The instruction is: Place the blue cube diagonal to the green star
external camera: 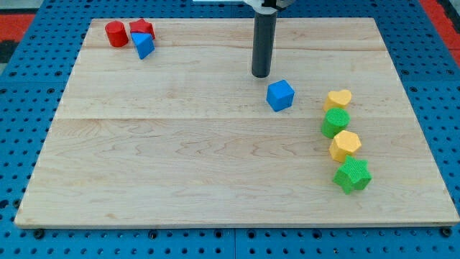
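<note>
The blue cube (280,95) lies on the wooden board (180,158), right of centre in the upper half. The green star (352,175) lies near the view's right edge, lower down, well below and to the right of the cube. My tip (261,74) stands just above and to the left of the blue cube, a small gap away from it.
A column runs down the right side: a yellow heart (338,99), a green cylinder (336,122), a yellow hexagon (345,145), then the green star. At the top left sit a red cylinder (116,34), a red star (141,29) and a blue triangle (144,45).
</note>
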